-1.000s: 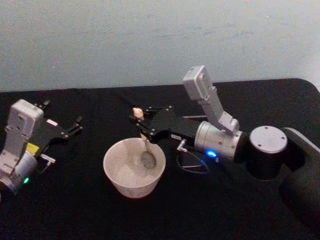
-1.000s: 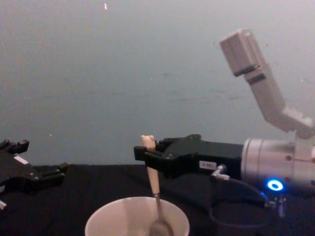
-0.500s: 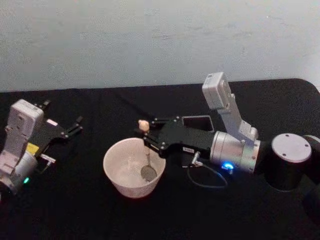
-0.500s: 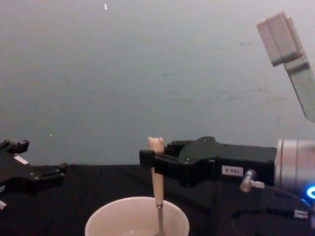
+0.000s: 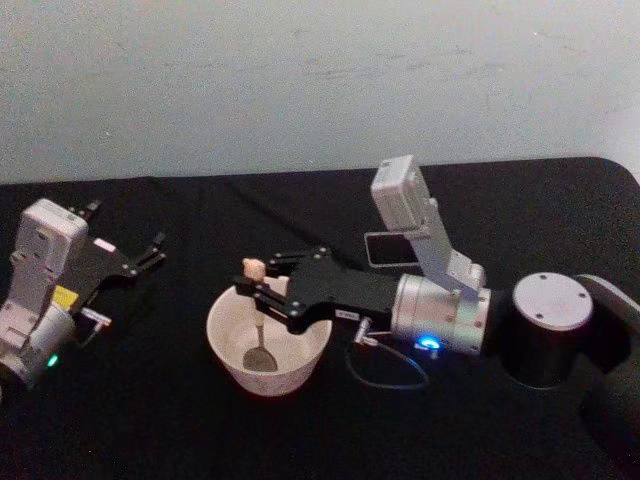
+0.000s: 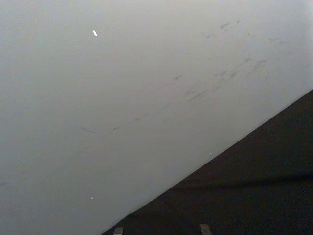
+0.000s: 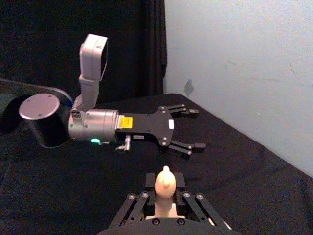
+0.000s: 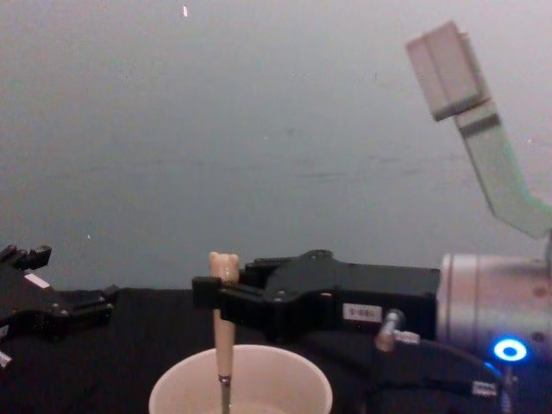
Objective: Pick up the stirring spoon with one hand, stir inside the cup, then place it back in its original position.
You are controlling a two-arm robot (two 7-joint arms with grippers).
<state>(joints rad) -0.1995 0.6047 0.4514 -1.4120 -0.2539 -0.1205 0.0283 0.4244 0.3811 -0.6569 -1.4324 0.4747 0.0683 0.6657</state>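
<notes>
While left gripper (image 5: 125, 228) rests open-fingered at table (image 5: 150, 420) left, right gripper (image 5: 262, 285) clamps stirring spoon (image 8: 223, 341) upright, bowl inside cup (image 5: 272, 380).

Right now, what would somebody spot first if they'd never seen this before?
First comes the black right gripper in the middle of the table, shut on the bear-topped stirring spoon. The spoon's metal bowl dips down inside the wide cream-white cup. Far off on the left side of the black table, the left gripper sits idle with its fingers open.
</notes>
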